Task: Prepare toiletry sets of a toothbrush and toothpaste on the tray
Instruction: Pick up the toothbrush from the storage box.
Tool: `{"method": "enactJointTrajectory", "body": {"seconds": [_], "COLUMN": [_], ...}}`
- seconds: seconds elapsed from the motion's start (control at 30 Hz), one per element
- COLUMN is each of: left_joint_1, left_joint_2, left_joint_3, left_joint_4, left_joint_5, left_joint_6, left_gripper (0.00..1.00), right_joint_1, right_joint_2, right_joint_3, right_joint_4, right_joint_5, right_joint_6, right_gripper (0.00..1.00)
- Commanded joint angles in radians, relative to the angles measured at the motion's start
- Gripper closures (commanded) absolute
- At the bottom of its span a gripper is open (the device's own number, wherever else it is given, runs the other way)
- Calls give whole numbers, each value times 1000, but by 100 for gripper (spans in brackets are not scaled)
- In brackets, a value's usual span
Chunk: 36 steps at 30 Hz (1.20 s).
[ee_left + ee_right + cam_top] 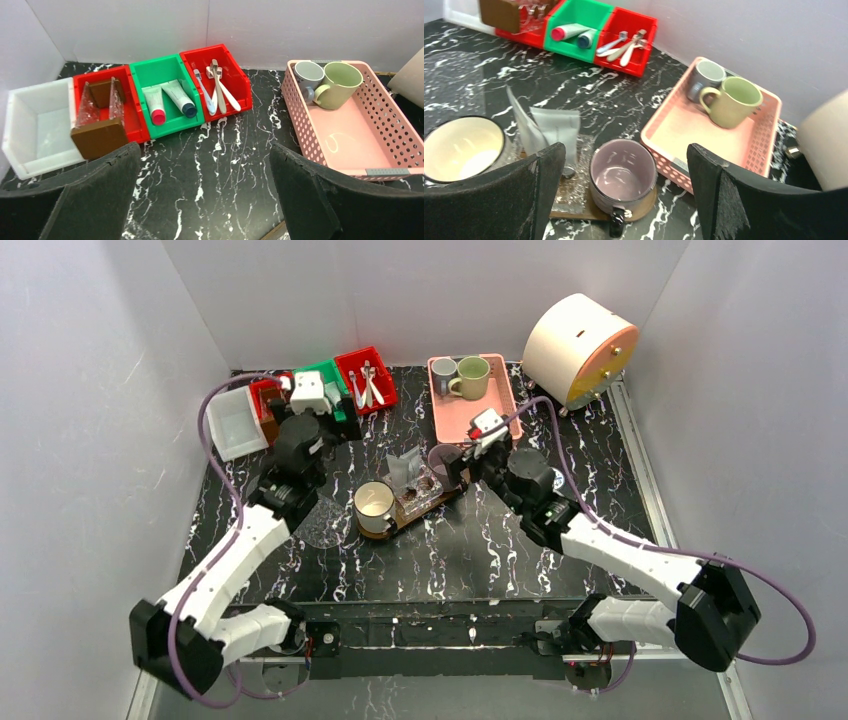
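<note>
The right claw (pixel 624 146) hangs released, fingers spread wide and holding nothing. In its wrist view the mauve mug (pixel 623 176) shows between and just past the fingertips, and no pad seems to touch it. That mug stands upright on the right end of the tray (pixel 579 213), handle toward the camera. The tray lies slanted in the middle of the surface (pixel 500 560), between the two arms. A cream mug (pixel 461 147) stands upright on its other end. Between the two mugs, crumpled clear bags (pixel 551 130) stick up from the tray; what they hold I cannot tell.

The left claw (pixel 205 147) is released as well, fingers wide apart above the surface, gripping nothing and pointed at the bins.

Just beyond the mauve mug sits the pink basket (pixel 659 125). A grey mug (pixel 705 77) and a green mug (pixel 729 100) stand side by side at its far end, touching.

A row of bins lines the back left. The white bin (pixel 40 125) is at the left end. Next is a red bin (pixel 132 110) with a brown block (pixel 97 137) at its front lip and clear plastic behind that. The green bin (pixel 167 70) holds two tubes (pixel 156 102), one pink-capped and one dark-capped. The end bin (pixel 235 70), also red, holds the toothbrushes (pixel 217 90).

A round white drum (pixel 575 345) stands in the far right corner.
</note>
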<state>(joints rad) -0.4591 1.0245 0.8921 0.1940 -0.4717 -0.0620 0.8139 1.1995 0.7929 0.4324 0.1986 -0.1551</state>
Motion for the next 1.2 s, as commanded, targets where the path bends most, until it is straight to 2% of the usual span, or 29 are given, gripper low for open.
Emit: {"method": "enactJointTrajectory", "body": {"seconds": [0.0,0.3,0.53,0.97,1.1,1.17], "left_joint_1": [9,21,49,103,106,108], "left_joint_2": [155,560,806,1149,1220,1249], "left_joint_3": [138,437,673,1004,1064,1082], "left_joint_4": [-111,-237,-296,-311,-297,-290], "left_joint_5": [-48,-78,-90,-62,-61,-62], "left_joint_6": [-115,-151,-115,-63,-33,-25], "left_gripper": [2,9,17,44,56,58], "right_joint_1": [4,4,4,4,4,3], "right_joint_2": [-78,-134,-134,-101,-77,-68], "right_joint_3": [-83,-159,-170,-178,-173,-169], "right_joint_4": [170,237,251,264,267,263], "right_joint_5": [166,255,271,302,303,305], "right_joint_6": [15,-5,-19,-50,-57,-58], "right_gripper": [1,1,1,1,1,1]}}
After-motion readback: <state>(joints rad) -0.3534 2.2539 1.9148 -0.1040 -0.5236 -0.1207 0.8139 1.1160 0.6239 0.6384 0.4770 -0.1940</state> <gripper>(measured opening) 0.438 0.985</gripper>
